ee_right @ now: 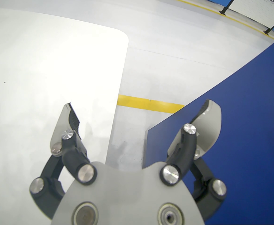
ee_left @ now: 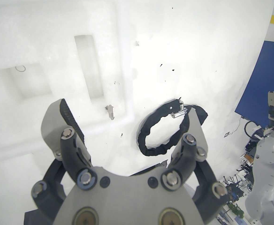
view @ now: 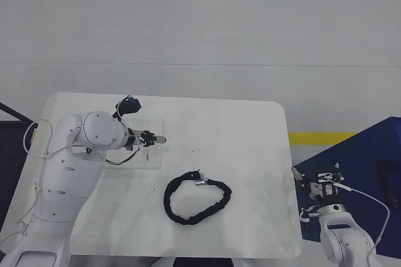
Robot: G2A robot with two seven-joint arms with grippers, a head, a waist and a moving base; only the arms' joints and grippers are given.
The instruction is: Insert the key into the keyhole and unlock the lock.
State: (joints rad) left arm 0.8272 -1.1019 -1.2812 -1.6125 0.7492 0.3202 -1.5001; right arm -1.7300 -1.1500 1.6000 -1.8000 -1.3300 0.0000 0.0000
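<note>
Left gripper (ee_left: 127, 108) is held wide open near the key (ee_left: 110, 112); tiny, flat, stiff, probably slippery, so it's best pinched by its wider head

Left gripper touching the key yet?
Apart. Left wrist view: the key lies on the foam tray, with bare foam showing between it and the open left gripper.

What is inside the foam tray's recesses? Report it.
The square recess holds a small wire ring; the narrow slot looks bare. The key lies outside them, near the slot's end. Nothing covers either recess.
</note>
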